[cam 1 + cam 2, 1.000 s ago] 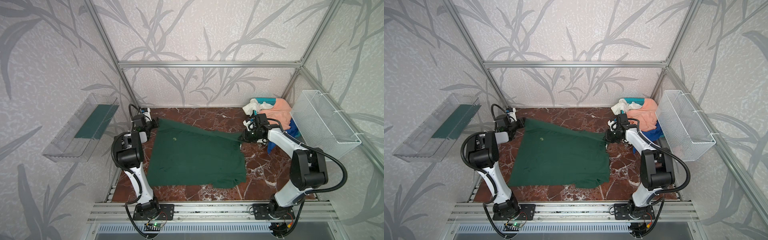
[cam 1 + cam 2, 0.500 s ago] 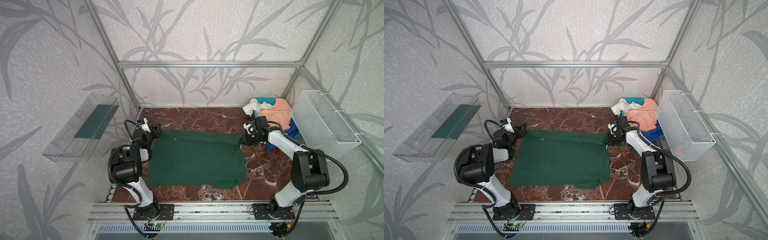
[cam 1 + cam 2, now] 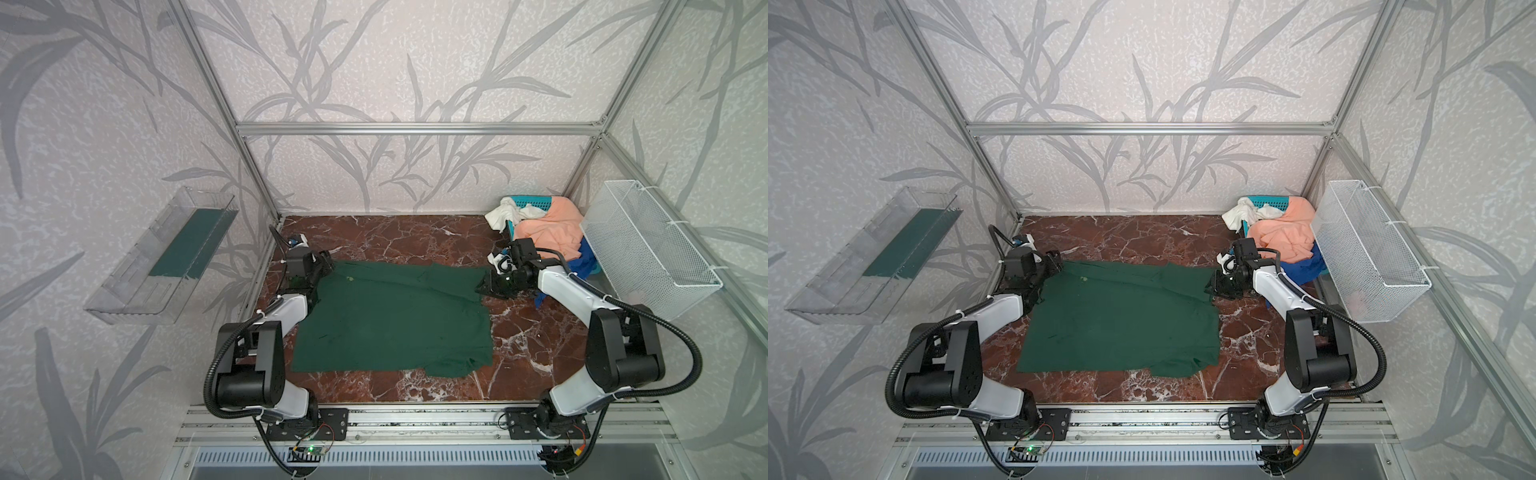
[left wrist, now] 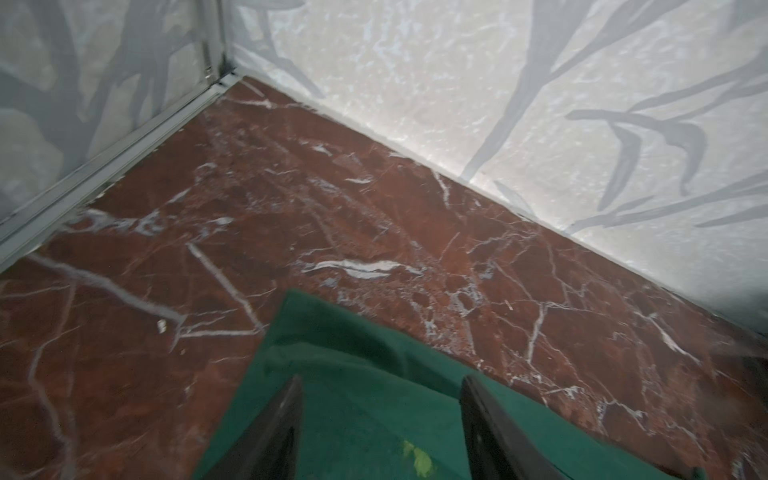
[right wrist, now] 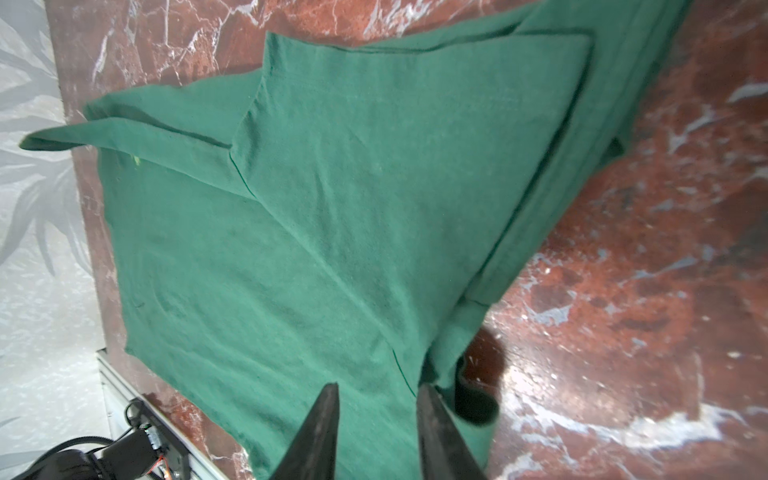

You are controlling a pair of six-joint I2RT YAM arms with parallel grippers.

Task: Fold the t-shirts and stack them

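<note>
The dark green t-shirt [image 3: 395, 316] [image 3: 1121, 320] lies spread flat on the marble table, with its near right corner bunched. My left gripper [image 3: 326, 266] [image 3: 1054, 264] is at the shirt's far left corner. In the left wrist view this gripper [image 4: 380, 380] is open, and the green cloth [image 4: 365, 415] lies loose under its fingers. My right gripper [image 3: 484, 286] [image 3: 1212, 286] is at the far right corner. The right wrist view shows it [image 5: 376, 388] open just above the cloth [image 5: 332, 208]. A peach shirt [image 3: 548, 228], a white one [image 3: 509, 210] and a blue one [image 3: 582, 262] are heaped at the back right.
The heap sits in a teal slotted basket [image 3: 532, 203] in the back right corner. A white wire-mesh basket [image 3: 648, 245] hangs on the right wall. A clear shelf [image 3: 166, 253] is mounted on the left wall. A metal rail [image 3: 415, 415] runs along the table's front edge.
Both grippers have brought the shirt's raised far edge down and toward the front, laid it on the table, and opened off the two corners.
</note>
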